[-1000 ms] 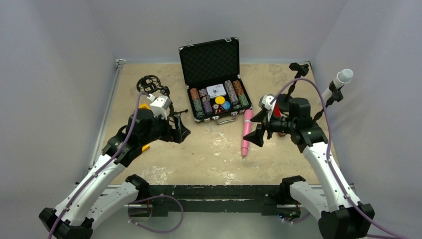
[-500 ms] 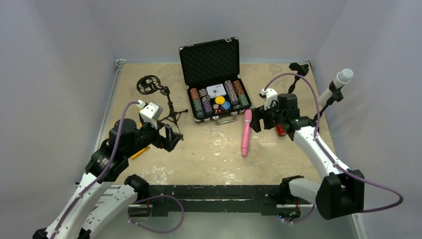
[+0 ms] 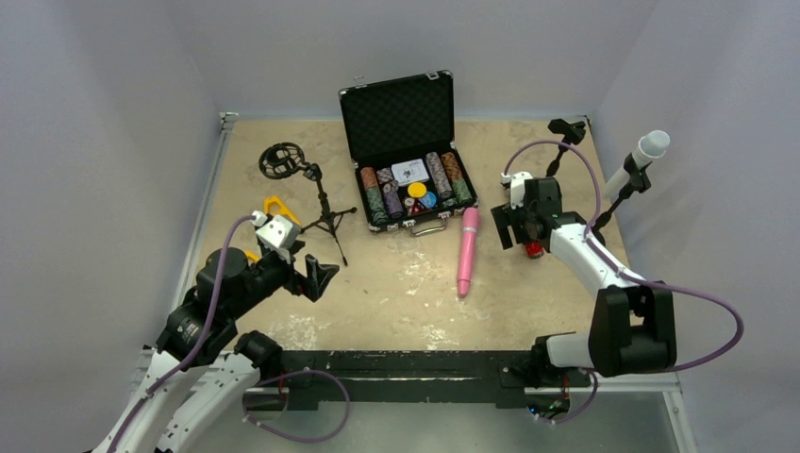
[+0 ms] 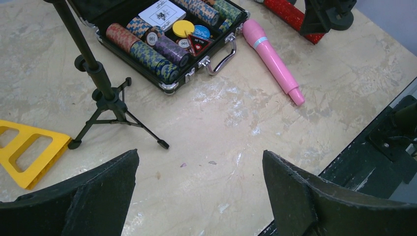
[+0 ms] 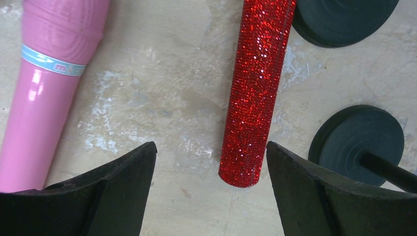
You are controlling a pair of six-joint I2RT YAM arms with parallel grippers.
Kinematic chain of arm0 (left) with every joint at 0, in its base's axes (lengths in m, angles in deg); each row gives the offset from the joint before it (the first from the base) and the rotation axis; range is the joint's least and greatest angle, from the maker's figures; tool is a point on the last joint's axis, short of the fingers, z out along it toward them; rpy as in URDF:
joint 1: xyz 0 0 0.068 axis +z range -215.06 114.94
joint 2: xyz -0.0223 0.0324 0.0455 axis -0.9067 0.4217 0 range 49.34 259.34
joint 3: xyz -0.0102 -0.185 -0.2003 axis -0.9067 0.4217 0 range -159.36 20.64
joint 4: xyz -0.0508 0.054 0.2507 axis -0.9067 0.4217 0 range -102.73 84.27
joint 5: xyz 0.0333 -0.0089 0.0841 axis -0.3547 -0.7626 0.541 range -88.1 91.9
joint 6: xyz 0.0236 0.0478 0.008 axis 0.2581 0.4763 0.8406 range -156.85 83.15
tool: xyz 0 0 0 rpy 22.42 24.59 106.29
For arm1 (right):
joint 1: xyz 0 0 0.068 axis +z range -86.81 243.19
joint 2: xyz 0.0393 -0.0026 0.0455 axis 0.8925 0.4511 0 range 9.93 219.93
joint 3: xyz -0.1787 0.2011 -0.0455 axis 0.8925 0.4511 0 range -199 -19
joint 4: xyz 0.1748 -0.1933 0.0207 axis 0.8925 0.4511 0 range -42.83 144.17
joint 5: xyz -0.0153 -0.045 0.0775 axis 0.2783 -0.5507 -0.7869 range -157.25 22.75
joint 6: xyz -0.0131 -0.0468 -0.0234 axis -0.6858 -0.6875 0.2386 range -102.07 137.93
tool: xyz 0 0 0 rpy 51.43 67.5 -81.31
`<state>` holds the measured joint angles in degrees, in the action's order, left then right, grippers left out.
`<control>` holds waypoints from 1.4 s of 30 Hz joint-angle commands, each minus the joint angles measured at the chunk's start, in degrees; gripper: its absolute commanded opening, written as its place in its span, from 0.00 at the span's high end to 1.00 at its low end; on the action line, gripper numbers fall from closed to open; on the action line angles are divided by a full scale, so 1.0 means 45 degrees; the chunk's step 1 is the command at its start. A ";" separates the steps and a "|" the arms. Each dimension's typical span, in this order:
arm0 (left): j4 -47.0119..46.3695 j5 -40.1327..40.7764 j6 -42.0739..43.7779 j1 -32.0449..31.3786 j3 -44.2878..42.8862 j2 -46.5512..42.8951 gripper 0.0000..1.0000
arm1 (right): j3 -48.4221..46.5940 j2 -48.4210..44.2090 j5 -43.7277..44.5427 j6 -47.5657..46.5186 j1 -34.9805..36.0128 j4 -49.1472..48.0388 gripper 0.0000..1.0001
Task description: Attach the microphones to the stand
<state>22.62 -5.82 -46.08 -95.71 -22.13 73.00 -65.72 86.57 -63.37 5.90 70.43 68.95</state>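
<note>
**Lining up on the red microphone**

From the overhead camera, my right hand [image 3: 517, 225] sits low beside the stand bases at the right of the surface [image 3: 406, 293], with the red microphone [image 3: 534, 247] only a sliver showing under it. The pink microphone [image 3: 466, 250] lies flat just in front of the open chip case [image 3: 406, 156], apart from the right hand. The white microphone [image 3: 641, 156] is already clipped on a stand [image 3: 623, 193] at the far right; another stand's clip [image 3: 566, 127] behind it is bare. My left hand [image 3: 316, 278] hovers wide and empty near the small tripod stand [image 3: 321, 203], so I'd leave it parked.

On the left wrist camera, the left hand's jaws are spread wide over bare surface, holding nothing, well short of the pink microphone.

On the right wrist camera, the right hand [image 5: 209, 189] is open and holds nothing. The red microphone's tail end points into the gap but sits off toward the right jaw. I'd shift a little right to centre it, drop until the jaws straddle the barrel (not the tail tip, which could squirt out), and watch the round stand base [image 5: 366, 140] close by the right jaw before I close.
</note>
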 commanded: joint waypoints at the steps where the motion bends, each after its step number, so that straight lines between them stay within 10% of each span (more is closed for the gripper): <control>1: -0.0205 0.0011 0.0428 0.0084 -0.0122 0.0262 0.01 | -0.0487 0.0207 -0.0282 0.0016 -0.0421 -0.0028 0.15; 31: -0.0172 -0.0074 0.0431 0.0077 -0.0068 0.0056 0.01 | -0.0740 0.2070 -0.0153 0.0226 -0.1118 0.0547 0.28; 42: -0.0193 -0.0124 0.0412 0.0085 -0.0068 -0.0043 0.01 | -0.1115 0.2833 -0.0566 0.0140 -0.1123 0.1166 0.71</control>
<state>22.89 -5.85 -44.73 -95.71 -22.13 73.24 -68.69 99.32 -64.14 6.49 65.36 71.94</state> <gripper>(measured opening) 0.993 0.402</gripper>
